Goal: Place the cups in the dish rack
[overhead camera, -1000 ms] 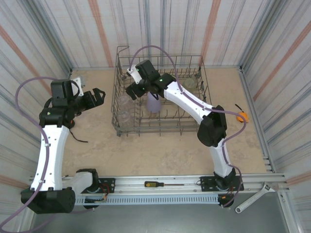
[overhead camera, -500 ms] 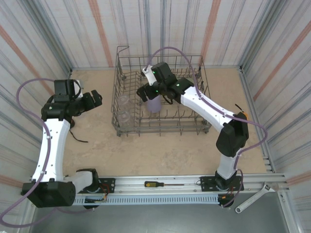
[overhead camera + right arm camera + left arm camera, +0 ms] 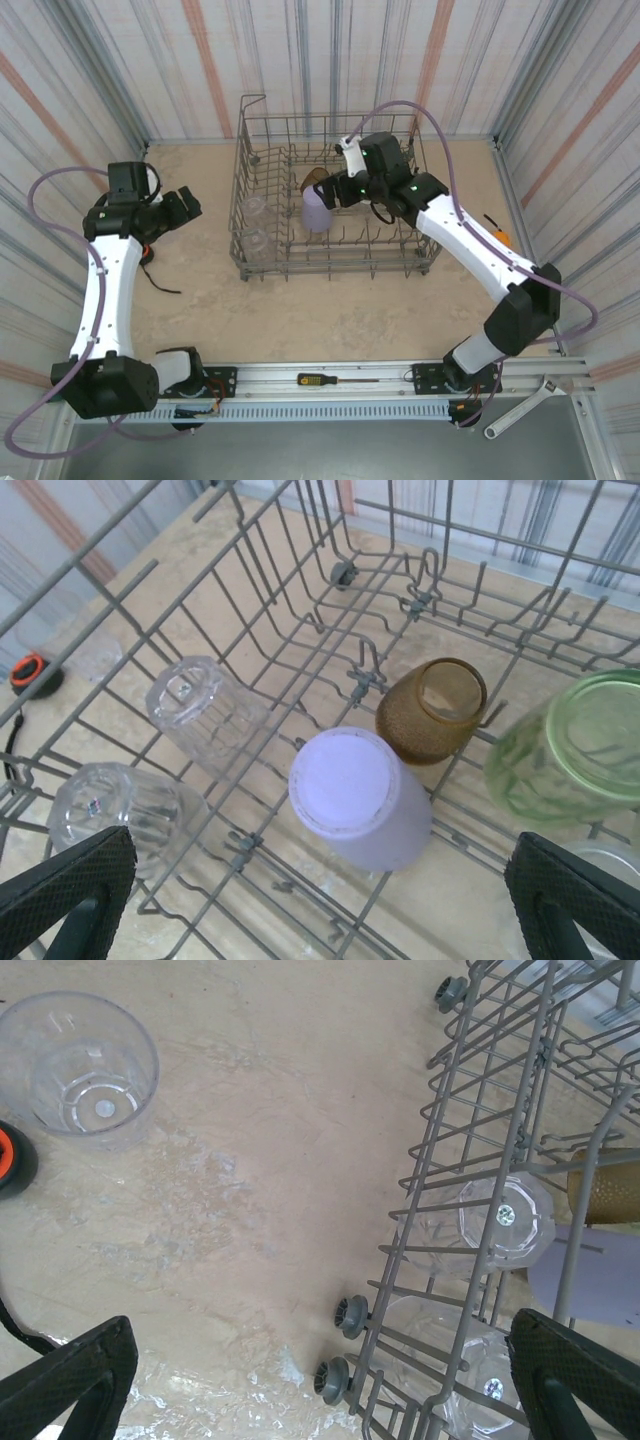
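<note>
Dish rack (image 3: pixel 335 268) held lavender cup (image 3: pixel 360 798), amber cup (image 3: pixel 432 710), green cup (image 3: pixel 570 745), three clear cups (image 3: pixel 200 715). Outstanding: one loose clear cup (image 3: pixel 78 1068) stood on table (image 3: pixel 250 1160), frame's upper left. Left gripper (image 3: pixel 320 1390) and right gripper (image 3: pixel 320 910) gaped, empty.

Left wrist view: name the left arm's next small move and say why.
Probably swing the left gripper toward the clear cup standing upright on the table and lower around it: its jaws are open and empty, and that cup sits outside the dish rack.

Grey wire dish rack (image 3: pixel 330 262). Lavender cup (image 3: pixel 350 790), amber-brown cup (image 3: pixel 432 708), pale green cup (image 3: pixel 570 745), clear cup (image 3: pixel 195 710). Beige mottled counter (image 3: pixel 280 1160).
</note>
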You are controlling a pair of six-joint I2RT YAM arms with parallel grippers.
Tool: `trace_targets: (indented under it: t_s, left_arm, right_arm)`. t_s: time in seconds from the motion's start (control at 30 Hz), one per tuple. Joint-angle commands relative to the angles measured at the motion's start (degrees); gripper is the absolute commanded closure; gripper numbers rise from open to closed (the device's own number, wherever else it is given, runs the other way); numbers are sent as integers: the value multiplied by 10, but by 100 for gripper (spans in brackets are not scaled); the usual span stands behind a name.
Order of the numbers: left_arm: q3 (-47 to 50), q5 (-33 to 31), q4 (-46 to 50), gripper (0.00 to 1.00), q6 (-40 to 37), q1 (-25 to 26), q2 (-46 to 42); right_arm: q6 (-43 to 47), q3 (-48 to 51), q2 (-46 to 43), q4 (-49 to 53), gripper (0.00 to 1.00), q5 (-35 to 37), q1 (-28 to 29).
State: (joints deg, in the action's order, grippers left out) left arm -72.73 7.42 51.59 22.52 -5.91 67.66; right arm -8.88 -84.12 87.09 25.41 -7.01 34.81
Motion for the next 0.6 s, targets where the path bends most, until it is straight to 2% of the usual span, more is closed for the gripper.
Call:
trace_targets:
  t_s: [0.0,0.57]
  left_arm:
    - [6,-8,0,1,14,-4,6]
    - [-11,-64,-31,1,27,-14,77]
  right_arm:
    - [-27,23,-42,-5,1,-24,-15]
    - [-58,156,-159,-18,1,-71,-93]
